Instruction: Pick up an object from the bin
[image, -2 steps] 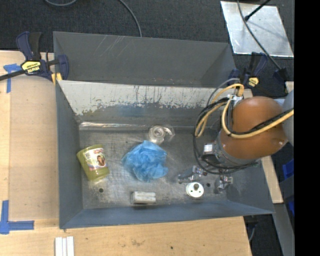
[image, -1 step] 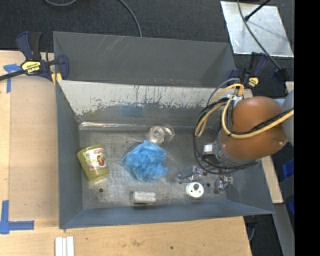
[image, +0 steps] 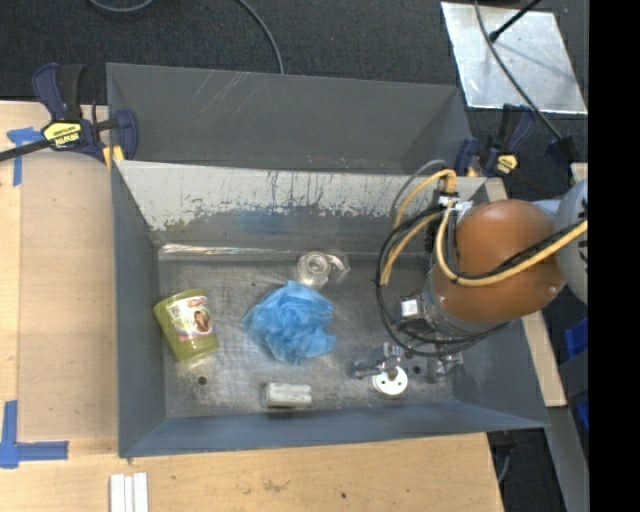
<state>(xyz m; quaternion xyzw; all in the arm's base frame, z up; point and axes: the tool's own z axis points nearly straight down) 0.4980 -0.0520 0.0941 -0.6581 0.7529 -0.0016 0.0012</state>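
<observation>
The gripper is down low at the bin's near right corner, close over the floor, and from here I cannot tell whether it is spread or closed; the dark metal at its tip is too tangled to read. Right at that tip sits a small white round piece, touching or nearly touching the gripper, and I can't say whether it is gripped or just lying there. Above it bulges the orange cover of the wrist, with yellow and black cables looping round it. To the left along the near wall lies a small grey block, apart from the gripper. Up from that, mid-floor, is a crumpled blue puff, and behind it, by the back wall, a small clear cup. Far left in the bin, a yellow-green cup with a picture label lies tilted, well apart from the rest.
</observation>
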